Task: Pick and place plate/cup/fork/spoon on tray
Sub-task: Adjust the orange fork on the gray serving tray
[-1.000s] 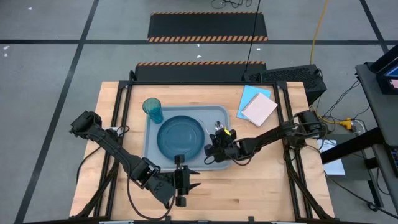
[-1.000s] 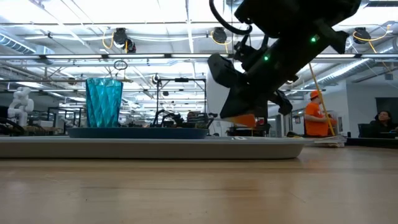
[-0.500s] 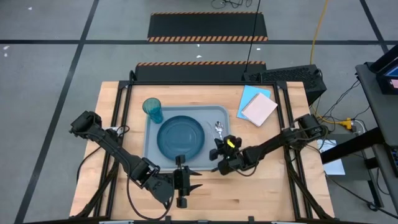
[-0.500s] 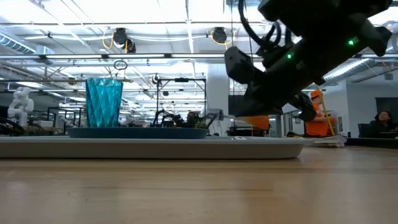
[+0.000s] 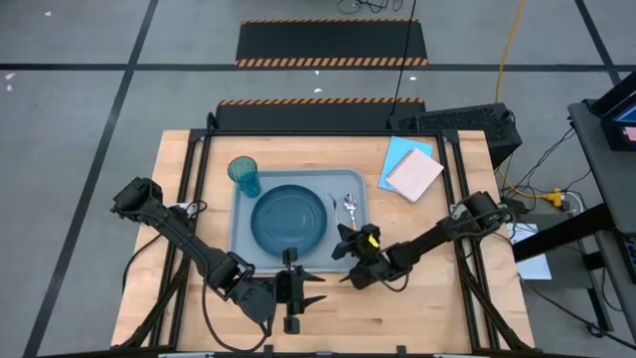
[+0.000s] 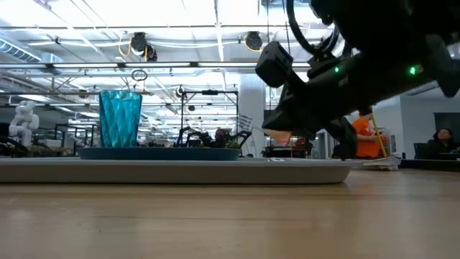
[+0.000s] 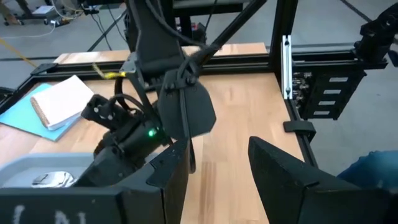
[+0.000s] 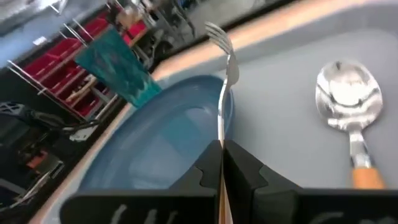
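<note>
Vs 0.5 s ago: right gripper (image 5: 350, 258) has pulled back further toward near edge, now over tray's near-right corner/rim rather than inside tray; left arm unchanged. Right arm reaches in low from right side of table, forearm angled toward tray (image 5: 241, 237), wrist well above table height in low view. Right gripper's fingers pinched together on fork (image 8: 223, 74), tines pointing out ahead over tray between plate and spoon; handle hidden between fingers. Left gripper (image 5: 310, 287) parked at near edge of table, just near of tray, fingers spread apart, holding nothing. Plate (image 5: 289, 220) sits in tray centre. Cup (image 5: 243, 175) upright at tray's far-left corner. Spoon (image 5: 351, 209) lies in tray right of plate, bowl toward far side, orange handle toward near side. Notebook (image 5: 412, 173) on blue paper sheet (image 5: 396, 159) at far-right of table, well apart from tray.
</note>
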Controlling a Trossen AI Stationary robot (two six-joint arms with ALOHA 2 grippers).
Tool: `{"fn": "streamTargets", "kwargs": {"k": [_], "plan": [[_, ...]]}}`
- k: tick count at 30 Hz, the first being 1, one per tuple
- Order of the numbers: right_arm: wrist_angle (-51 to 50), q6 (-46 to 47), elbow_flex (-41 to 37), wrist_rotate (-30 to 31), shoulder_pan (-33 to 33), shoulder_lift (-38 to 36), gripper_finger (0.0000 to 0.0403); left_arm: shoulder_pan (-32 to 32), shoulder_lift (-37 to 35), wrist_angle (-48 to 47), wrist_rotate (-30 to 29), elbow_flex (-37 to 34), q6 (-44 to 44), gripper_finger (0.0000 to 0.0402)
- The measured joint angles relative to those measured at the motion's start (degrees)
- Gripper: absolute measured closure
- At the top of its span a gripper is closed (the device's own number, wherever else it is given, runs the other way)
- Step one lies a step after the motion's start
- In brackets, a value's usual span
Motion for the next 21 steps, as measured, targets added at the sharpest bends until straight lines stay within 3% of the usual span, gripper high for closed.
{"fn": "streamTargets", "kwargs": {"k": [5, 13, 21], "plan": [[4.27, 0.02, 0.17, 3.11, -0.07, 2.24, 0.0403, 0.00, 0.00, 0.44, 0.49, 0.00, 0.11, 0.0231], [4.29, -0.87, 0.11, 2.61, -0.07, 2.22, 0.0398, 0.00, 0.00, 0.40, 1.41, 0.00, 0.20, 0.0231], [3.97, -1.21, 0.07, 1.40, -0.28, 2.22, 0.0355, 0.00, 0.00, 0.36, 1.43, 0.00, 0.13, 0.0231]]}}
